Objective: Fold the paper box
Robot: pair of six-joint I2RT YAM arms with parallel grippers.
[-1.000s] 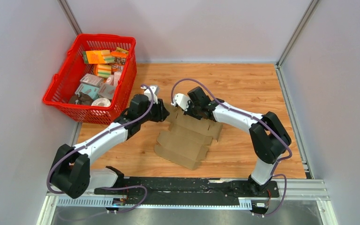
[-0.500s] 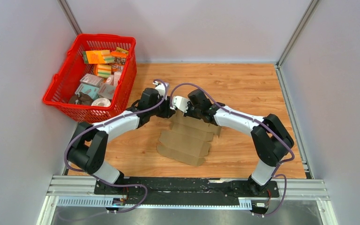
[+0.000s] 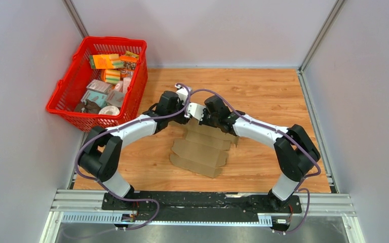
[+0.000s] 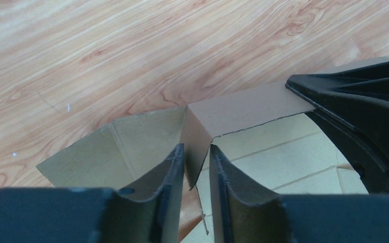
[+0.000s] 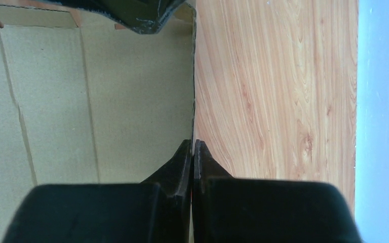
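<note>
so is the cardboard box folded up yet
Not yet: cardboard box lies mostly spread; one edge flap is creased up between the left gripper's open fingers.

Matt brown cardboard paper box (image 3: 200, 154) — smooth wood-grain table (image 3: 268, 96), red plastic basket (image 3: 99, 121).

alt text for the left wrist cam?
The left gripper straddles a raised corner flap of the brown paper box with its black fingers. The right gripper's fingers meet that flap's far end at right, with the wood-grain table behind.

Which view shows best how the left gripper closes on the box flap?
Left wrist: the left gripper is closing on a raised flap of the paper box between its fingers. The top view shows only the arms meeting above it; the right wrist view, a dark tip.
</note>
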